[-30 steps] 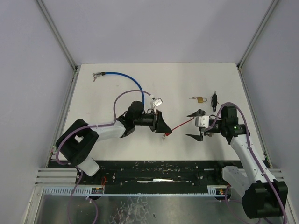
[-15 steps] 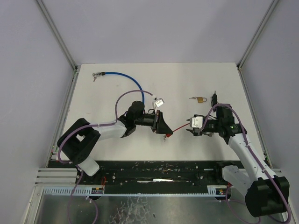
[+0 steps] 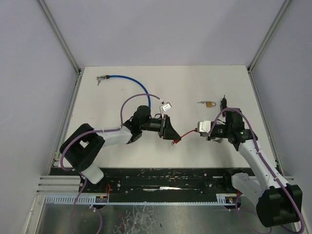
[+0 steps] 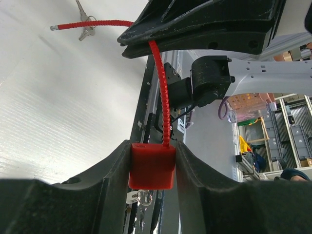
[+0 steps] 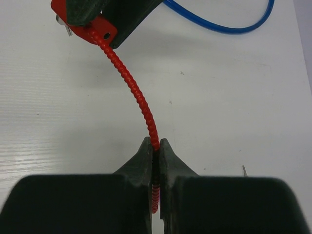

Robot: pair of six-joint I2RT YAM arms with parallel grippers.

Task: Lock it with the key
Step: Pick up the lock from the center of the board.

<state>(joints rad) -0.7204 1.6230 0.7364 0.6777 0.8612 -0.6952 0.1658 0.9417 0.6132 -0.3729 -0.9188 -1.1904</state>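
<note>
A red lock body (image 4: 152, 165) sits squeezed between the fingers of my left gripper (image 4: 153, 148), and a small bunch of keys (image 4: 139, 197) hangs under it. Its beaded red cable (image 4: 163, 92) runs from the body across to my right gripper (image 5: 157, 146), which is shut on the cable (image 5: 131, 85) close to its free end. From above, the left gripper (image 3: 170, 134) and right gripper (image 3: 201, 130) face each other with the cable (image 3: 187, 131) stretched between them well above the table. The lock body (image 5: 83, 24) shows at the top left of the right wrist view.
A small brass padlock (image 3: 209, 104) with a key lies behind the right gripper, a black object (image 3: 223, 103) beside it. A blue cable lock (image 3: 131, 83) curves across the back left, and a white camera is mounted on the left gripper.
The right gripper has moved in from wide open and closed on the red cable. The left gripper kept its hold on the lock body and barely moved.
</note>
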